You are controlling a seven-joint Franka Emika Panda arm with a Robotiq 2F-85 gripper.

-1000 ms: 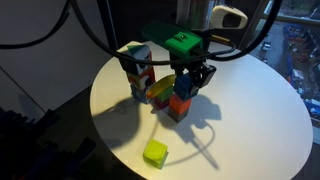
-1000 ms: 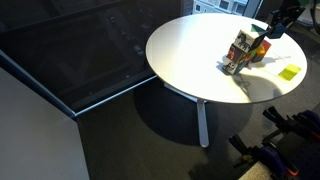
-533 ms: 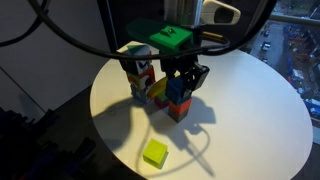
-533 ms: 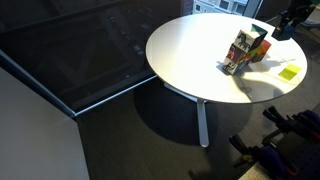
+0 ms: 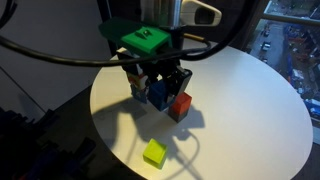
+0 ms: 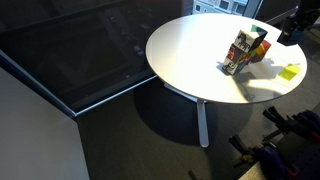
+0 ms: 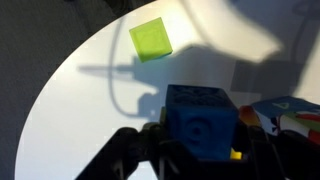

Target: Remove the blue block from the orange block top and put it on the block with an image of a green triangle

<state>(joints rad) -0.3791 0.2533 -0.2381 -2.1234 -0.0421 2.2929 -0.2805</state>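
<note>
My gripper (image 5: 160, 90) is shut on the blue block (image 5: 158, 92) and holds it above the table, to the left of the orange block (image 5: 181, 105). In the wrist view the blue block (image 7: 201, 121) fills the space between the dark fingers (image 7: 137, 148). A stack of picture blocks (image 5: 138, 72) stands behind the gripper, partly hidden by it. It also shows in an exterior view (image 6: 243, 50). I cannot make out a green triangle on any block.
A lime-green block (image 5: 154, 153) lies near the front edge of the round white table (image 5: 250, 110); it also shows in the wrist view (image 7: 151, 40). Black cables hang above the arm. The floor around the table is dark.
My gripper has lifted the blue block off the orange block and carried it up and to the left. The orange block stays on the table.
</note>
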